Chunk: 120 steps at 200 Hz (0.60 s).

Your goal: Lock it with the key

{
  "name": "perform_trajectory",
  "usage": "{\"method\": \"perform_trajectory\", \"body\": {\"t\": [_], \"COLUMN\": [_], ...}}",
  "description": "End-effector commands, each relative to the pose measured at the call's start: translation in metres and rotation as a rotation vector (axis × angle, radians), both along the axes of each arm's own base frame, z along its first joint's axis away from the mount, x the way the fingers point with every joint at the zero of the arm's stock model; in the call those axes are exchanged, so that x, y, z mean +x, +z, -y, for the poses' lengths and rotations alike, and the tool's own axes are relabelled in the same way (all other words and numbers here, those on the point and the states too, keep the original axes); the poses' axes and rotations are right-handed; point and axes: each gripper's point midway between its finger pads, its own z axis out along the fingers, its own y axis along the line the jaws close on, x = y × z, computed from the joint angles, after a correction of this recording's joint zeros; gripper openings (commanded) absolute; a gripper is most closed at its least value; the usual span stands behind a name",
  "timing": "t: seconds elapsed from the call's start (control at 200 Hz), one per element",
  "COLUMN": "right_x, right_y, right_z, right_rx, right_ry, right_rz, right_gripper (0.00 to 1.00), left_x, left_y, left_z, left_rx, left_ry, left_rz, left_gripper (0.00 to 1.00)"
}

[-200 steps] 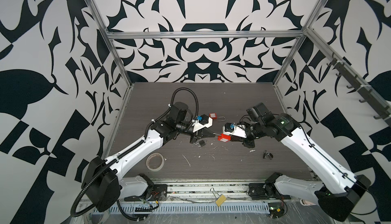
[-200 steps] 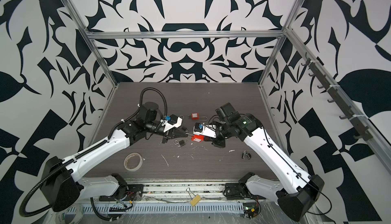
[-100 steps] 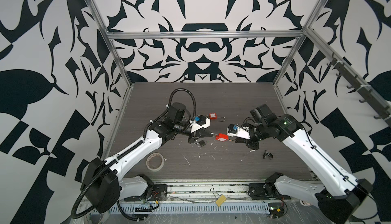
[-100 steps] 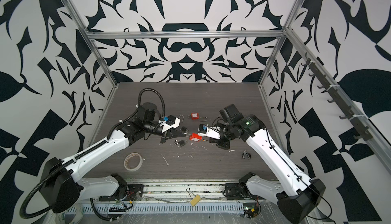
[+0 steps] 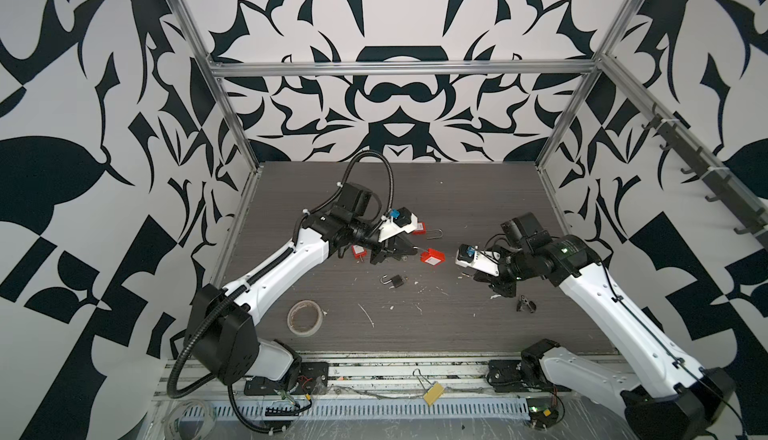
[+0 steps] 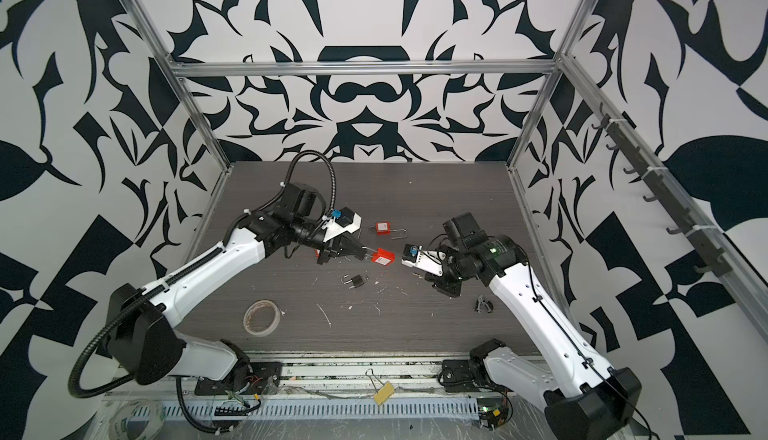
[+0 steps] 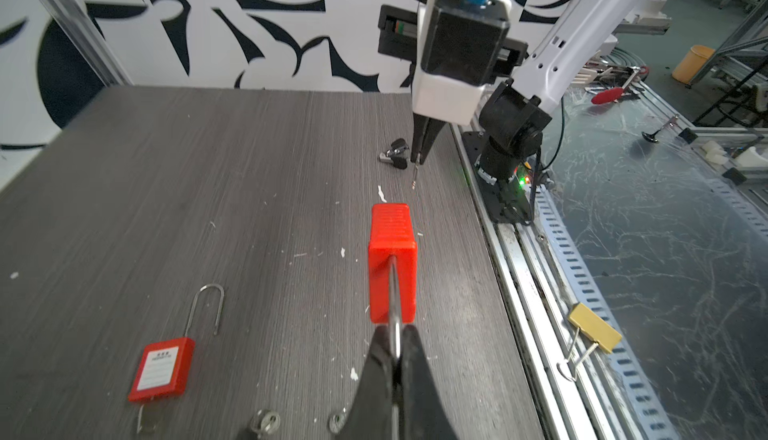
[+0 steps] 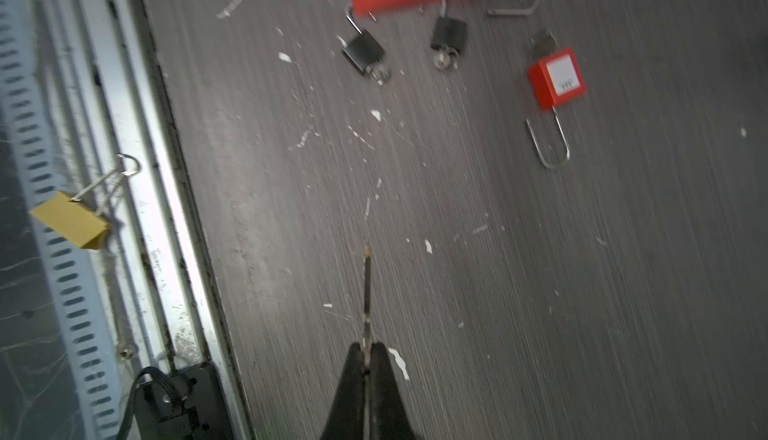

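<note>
Entry: the key has just been drawn out of the padlock.

The red padlock (image 7: 392,247) is being held clear above the table (image 7: 166,168) by the left hand (image 7: 395,334), whose jaws are being pressed shut on the steel shackle (image 7: 394,292). The body is being pointed away from that hand, toward the right arm. The key (image 8: 367,284) is being pinched by its head in the closed right hand (image 8: 366,353), with the blade projecting forward. Key tip and padlock are being recorded as well apart. The keyway face is not being shown clearly in any view, and the right wrist view is blurred.

Alignment is being judged the critical point for any further insertion. The blade should be brought onto the long axis of the body before any advance, since a thin key in a pinch grip is likely to pivot if it is pushed in crooked. The padlock, hanging by its shackle alone, is being expected to swing under side load, so a slow, straight approach is being advised.

A second red padlock (image 7: 162,371) and a small black padlock (image 5: 395,280) lying on the table are being disregarded.
</note>
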Motion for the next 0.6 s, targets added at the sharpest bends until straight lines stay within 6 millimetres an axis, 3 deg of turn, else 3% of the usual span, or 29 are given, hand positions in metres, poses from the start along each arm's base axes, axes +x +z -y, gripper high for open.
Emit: {"method": "perform_trajectory", "body": {"t": [0.0, 0.215, 0.425, 0.595], "right_x": [0.027, 0.034, 0.025, 0.027], "right_y": [0.009, 0.023, 0.002, -0.002], "right_z": [0.015, 0.016, 0.020, 0.025], "right_rx": [-0.036, 0.047, 0.041, 0.024], "right_ry": [-0.165, -0.299, -0.327, -0.357], "right_rz": [0.087, 0.117, 0.081, 0.094], "right_gripper": [0.02, 0.03, 0.03, 0.03], "left_x": [-0.003, 0.007, 0.018, 0.022], "left_y": [-0.014, -0.039, -0.078, -0.107], "left_z": [-0.002, 0.023, 0.040, 0.056], "left_rx": [0.125, 0.261, 0.420, 0.495], "left_ry": [-0.011, -0.041, -0.065, -0.073], "left_rz": [-0.123, -0.240, -0.331, -0.370], "left_gripper": [0.00, 0.00, 0.00, 0.00]}}
